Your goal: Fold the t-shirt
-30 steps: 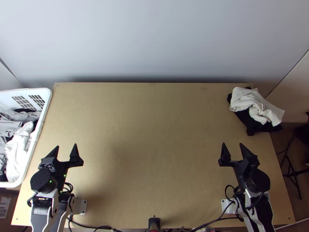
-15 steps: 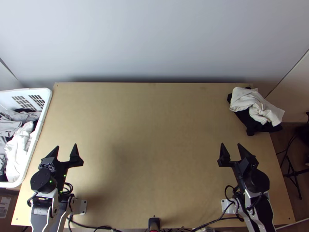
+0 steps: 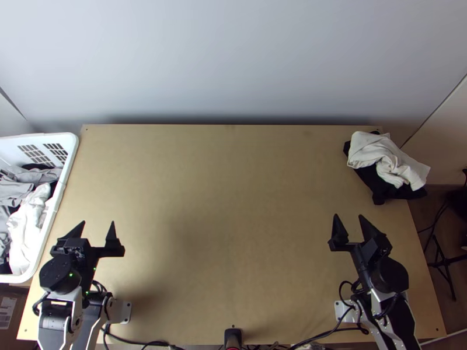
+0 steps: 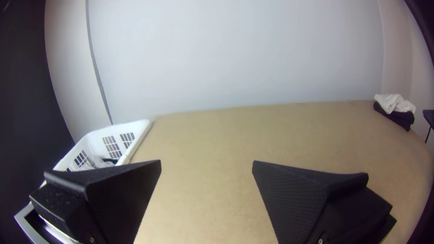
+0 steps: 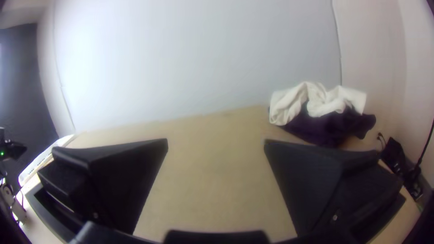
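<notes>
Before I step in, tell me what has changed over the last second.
The left gripper has shifted a little to the left, toward the laundry basket, and slightly back toward its base. The right gripper has also edged slightly left. Nothing was taken hold of or let go; both grippers stayed open. The basket, the white cloth and the dark cloth under it stayed put.

A white cloth [image 3: 382,156] is bunched in loose, rumpled folds on top of a crumpled black cloth [image 3: 382,189] at the worktop's [image 3: 233,204] far right corner; the right edge is overlapped by both. In the white basket [image 3: 63,137] at the left, grey [image 3: 14,189], white [image 3: 26,224] and dark garments are heaped loosely. Which piece is the t-shirt cannot be told.
</notes>
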Robot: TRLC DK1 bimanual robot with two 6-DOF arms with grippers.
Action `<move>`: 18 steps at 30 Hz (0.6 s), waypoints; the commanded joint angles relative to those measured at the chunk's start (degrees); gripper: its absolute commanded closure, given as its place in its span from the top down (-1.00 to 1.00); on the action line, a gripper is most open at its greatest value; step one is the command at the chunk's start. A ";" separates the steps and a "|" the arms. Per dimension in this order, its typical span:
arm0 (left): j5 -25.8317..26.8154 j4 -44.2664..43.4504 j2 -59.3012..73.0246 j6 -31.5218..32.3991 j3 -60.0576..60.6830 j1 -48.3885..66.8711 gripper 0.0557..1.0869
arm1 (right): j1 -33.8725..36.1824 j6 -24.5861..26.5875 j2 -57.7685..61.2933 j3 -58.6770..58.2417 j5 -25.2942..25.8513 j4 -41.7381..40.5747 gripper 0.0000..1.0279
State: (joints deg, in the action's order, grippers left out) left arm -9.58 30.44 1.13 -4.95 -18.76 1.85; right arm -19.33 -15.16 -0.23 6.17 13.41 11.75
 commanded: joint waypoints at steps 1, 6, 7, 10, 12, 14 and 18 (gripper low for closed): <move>-2.46 -1.34 5.47 -3.14 -5.14 -1.50 0.90 | -7.30 4.96 -0.03 1.21 3.38 -1.99 0.93; -6.76 -4.68 16.01 -2.52 -11.29 -1.85 0.90 | -6.51 6.90 0.05 0.94 7.86 -2.17 0.93; -6.76 -5.56 18.65 -2.61 -12.96 -2.90 0.90 | -6.60 7.07 -0.03 1.21 9.35 -2.34 0.93; -6.76 -8.73 26.03 -2.61 -17.18 -6.94 0.90 | -6.24 7.42 -0.03 1.65 9.79 -2.43 0.93; -5.88 -8.73 32.18 -2.61 -21.05 -10.28 0.90 | -6.24 9.18 0.05 1.21 10.23 -2.61 0.93; -2.19 -6.62 39.22 -1.99 -25.71 -15.29 0.90 | -6.33 13.75 0.41 -0.37 10.32 -3.75 0.93; 4.66 -1.96 50.20 -1.11 -34.76 -23.73 0.90 | -5.89 14.19 5.85 -0.55 11.82 -3.75 0.93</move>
State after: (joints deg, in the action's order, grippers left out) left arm -11.75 24.80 33.82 -7.11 -40.66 -10.48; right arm -25.39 -4.25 1.32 6.55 23.24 8.84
